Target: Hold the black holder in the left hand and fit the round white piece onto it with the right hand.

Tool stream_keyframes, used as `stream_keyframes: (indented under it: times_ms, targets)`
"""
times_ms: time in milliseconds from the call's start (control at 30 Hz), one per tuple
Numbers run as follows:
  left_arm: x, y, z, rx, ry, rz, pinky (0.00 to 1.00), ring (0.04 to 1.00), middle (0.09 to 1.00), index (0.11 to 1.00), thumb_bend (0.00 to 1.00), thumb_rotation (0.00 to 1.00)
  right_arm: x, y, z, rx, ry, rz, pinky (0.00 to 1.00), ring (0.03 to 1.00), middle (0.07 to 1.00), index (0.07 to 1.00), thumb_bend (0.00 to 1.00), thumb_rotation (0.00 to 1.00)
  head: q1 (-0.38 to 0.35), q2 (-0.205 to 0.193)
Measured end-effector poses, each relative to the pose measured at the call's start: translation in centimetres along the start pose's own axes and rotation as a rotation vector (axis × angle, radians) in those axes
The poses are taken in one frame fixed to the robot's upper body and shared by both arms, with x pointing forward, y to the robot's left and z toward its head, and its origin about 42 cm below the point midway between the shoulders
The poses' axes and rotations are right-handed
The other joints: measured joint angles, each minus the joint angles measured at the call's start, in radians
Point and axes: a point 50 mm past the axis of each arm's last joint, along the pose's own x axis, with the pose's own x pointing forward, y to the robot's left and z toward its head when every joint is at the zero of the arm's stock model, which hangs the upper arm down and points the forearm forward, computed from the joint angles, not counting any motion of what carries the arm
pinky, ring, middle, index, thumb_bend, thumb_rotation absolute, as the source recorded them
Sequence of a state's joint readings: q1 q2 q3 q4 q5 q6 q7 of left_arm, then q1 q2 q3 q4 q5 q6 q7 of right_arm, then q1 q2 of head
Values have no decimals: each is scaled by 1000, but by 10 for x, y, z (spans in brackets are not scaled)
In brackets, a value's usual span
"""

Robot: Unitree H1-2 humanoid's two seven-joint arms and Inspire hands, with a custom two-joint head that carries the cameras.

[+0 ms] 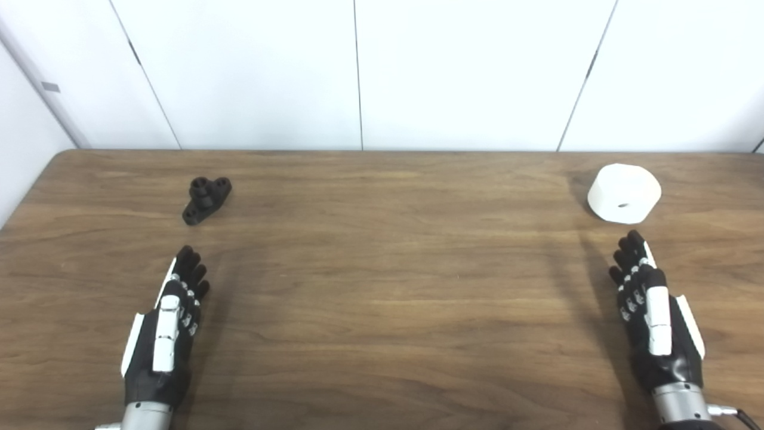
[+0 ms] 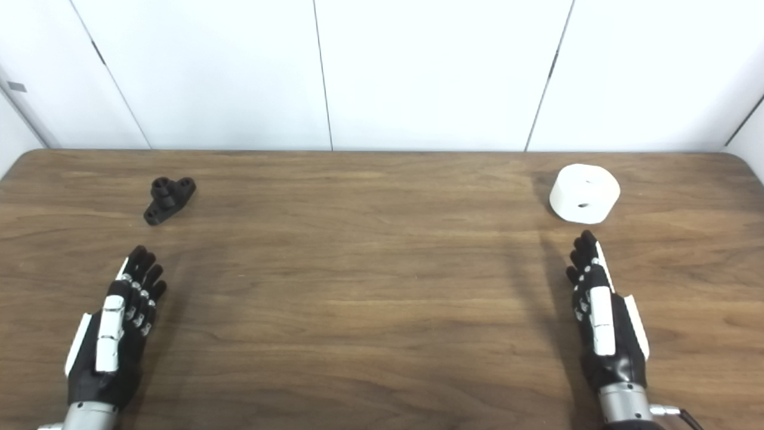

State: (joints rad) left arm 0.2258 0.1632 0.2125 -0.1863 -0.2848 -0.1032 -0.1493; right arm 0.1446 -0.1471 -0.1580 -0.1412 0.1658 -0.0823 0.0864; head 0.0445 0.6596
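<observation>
The left hand [image 1: 166, 325] is stretched out over the wooden table [image 1: 382, 298], fingers extended and slightly apart, thumb edge turned upward; it holds nothing and touches no object. Its shell is black with white plates along the back and thumb, ending in a metal wrist cuff at the bottom edge. Ahead of its fingertips, apart from them, the black holder [image 1: 206, 199] lies on the table near the far left: a small matte piece with a flat base, round holes in its lobes and a short post rising from the middle. The tabletop is brown with a streaked grain and a rounded far edge, and white panelled walls [image 1: 358, 71] stand behind it. Far to the right, the round white piece [image 1: 624, 193] rests flat, a thick smooth disc with faceted-looking sides and a small hole in it. Just short of it, not touching, the right hand [image 1: 653, 316] is likewise spread flat and empty, fingers pointing toward the disc
</observation>
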Motion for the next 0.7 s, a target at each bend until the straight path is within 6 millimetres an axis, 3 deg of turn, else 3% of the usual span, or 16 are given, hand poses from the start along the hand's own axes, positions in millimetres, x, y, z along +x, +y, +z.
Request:
stream_keyframes:
  times_ms: [200,367,500,700]
  targets:
    - [-1,-2,0,13,-17,-8,1000,1000,1000,1000,421,980,0,-1,0,2,-14,2,1000,1000,1000,999,535,1000,70,-78]
    - [-1,-5,-1,33,-26,-14,1000,1000,1000,1000,401,996,0,-3,0,4,-43,9,1000,1000,1000,1000,540,1000,103,-107]
    - [-1,-7,-2,45,-36,-17,1000,1000,1000,994,387,1000,4,-7,-1,9,-67,17,1000,1000,1000,1000,520,1000,153,-156]
    - [-1,-10,-4,65,-41,-18,1000,1000,1000,993,337,1000,10,-13,-1,14,-84,10,1000,1000,1000,1000,533,1000,186,-175]
